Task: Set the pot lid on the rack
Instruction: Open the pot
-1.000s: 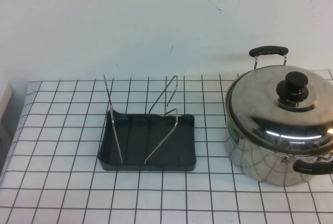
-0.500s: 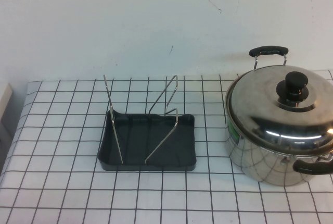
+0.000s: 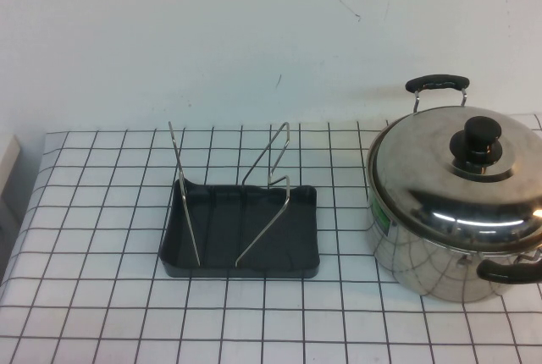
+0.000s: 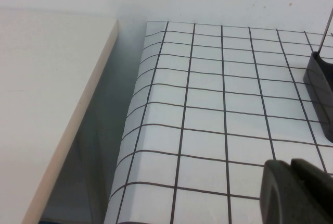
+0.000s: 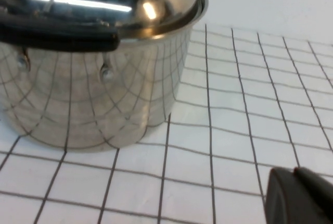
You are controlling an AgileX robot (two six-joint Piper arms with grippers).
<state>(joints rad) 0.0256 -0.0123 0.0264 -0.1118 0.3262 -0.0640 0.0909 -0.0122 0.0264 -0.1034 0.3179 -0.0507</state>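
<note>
The shiny domed pot lid (image 3: 440, 169) with its black knob (image 3: 480, 137) sits on the steel pot (image 3: 432, 262) at the right of the checked table. The dark grey rack (image 3: 241, 228) with silver wire uprights (image 3: 271, 169) stands empty at the table's middle. Neither gripper shows in the high view. In the left wrist view my left gripper (image 4: 291, 164) is shut, low over the table's left part, with a corner of the rack (image 4: 321, 91) beyond it. In the right wrist view my right gripper (image 5: 295, 172) is shut beside the pot (image 5: 88, 94); the lid's rim (image 5: 171, 5) shows above.
A pale board (image 4: 47, 104) lies off the table's left edge (image 4: 130, 146), with a gap between them. A white wall (image 3: 254, 34) stands behind the table. The pot's black handles (image 3: 436, 83) stick out at back and front (image 5: 57, 34).
</note>
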